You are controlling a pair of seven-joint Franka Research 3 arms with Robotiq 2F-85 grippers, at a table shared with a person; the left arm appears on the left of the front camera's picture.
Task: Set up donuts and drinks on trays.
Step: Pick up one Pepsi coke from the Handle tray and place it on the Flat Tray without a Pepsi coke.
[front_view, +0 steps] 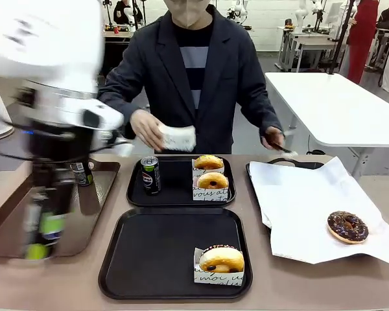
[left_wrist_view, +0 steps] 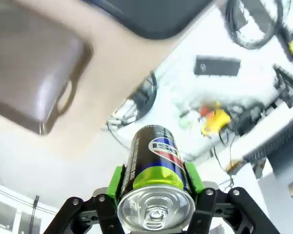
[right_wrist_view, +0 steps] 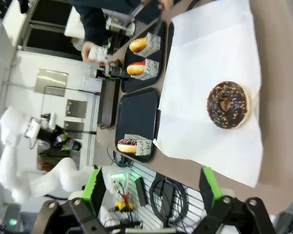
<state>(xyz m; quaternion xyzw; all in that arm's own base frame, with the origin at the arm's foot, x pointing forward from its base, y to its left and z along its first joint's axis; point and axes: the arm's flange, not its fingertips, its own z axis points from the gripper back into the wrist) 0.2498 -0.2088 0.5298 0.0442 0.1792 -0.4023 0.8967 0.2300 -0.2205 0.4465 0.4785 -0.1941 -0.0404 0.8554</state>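
Snugly, left end effector (left_wrist_view: 155,184) grips slim metal can (left_wrist_view: 154,152).

White left arm (front_view: 45,39), black green-padded gripper (left_wrist_view: 155,181)

Tan table (front_view: 305,288), viewed from the robot's side, carrying four trays directly on its top. At the left edge lies a long brown tray (front_view: 98,201). In the middle lie two matching trays, one behind the other: the near black tray (front_view: 155,253) and the far black tray (front_view: 178,188), rims close together but apart. At the right lies a dark paper-lined tray (front_view: 251,176); its white paper sheet (front_view: 298,207) appears to overhang the rim onto the tabletop at the near right corner.
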